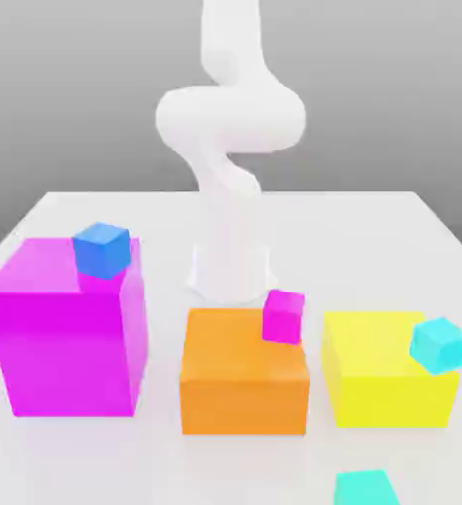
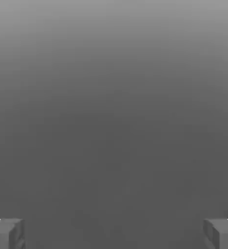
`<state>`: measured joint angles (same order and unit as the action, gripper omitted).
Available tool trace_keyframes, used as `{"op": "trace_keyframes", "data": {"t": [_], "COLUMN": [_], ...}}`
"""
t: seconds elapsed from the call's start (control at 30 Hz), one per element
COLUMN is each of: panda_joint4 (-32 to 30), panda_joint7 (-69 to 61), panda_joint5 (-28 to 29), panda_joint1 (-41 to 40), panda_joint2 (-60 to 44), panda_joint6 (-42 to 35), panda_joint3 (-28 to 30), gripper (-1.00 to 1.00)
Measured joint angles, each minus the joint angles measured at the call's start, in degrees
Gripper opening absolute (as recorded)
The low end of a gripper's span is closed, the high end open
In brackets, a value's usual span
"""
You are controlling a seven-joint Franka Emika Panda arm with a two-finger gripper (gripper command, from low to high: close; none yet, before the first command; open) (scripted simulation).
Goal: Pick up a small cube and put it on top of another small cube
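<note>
Gripper (image 2: pixel 114 233) jaws spread wide, nothing between them; teal small cube (image 1: pixel 366 487) rests on table (image 1: pixel 67 444), ungripped.

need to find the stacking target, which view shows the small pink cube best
The exterior view: the small magenta-pink cube sits on the orange block, at its back corner toward that view's right. The hand view gives only grey background beyond the open gripper.
</note>
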<state>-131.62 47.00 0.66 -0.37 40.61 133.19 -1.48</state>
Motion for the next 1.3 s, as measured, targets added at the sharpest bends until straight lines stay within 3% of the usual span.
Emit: {"op": "trace_keyframes", "data": {"t": [0.57, 0.97, 1.1, 1.13, 1.3], "panda_joint4": [1.11, 1.84, 3.27, 3.58, 3.57], "panda_joint7": [9.34, 13.66, 15.35, 15.70, 15.70], "panda_joint5": [6.48, 7.90, 9.91, 10.37, 10.36], "panda_joint1": [0.03, 4.05, 5.97, 6.36, 6.36], "panda_joint2": [-35.68, -60.21, -68.49, -69.99, -69.99], "panda_joint6": [9.57, 16.70, 22.46, 23.61, 23.68], "panda_joint3": [-8.26, -9.84, -7.86, -7.38, -7.40], "gripper": [0.00, 0.00, 0.00, -1.00, -1.00]}}
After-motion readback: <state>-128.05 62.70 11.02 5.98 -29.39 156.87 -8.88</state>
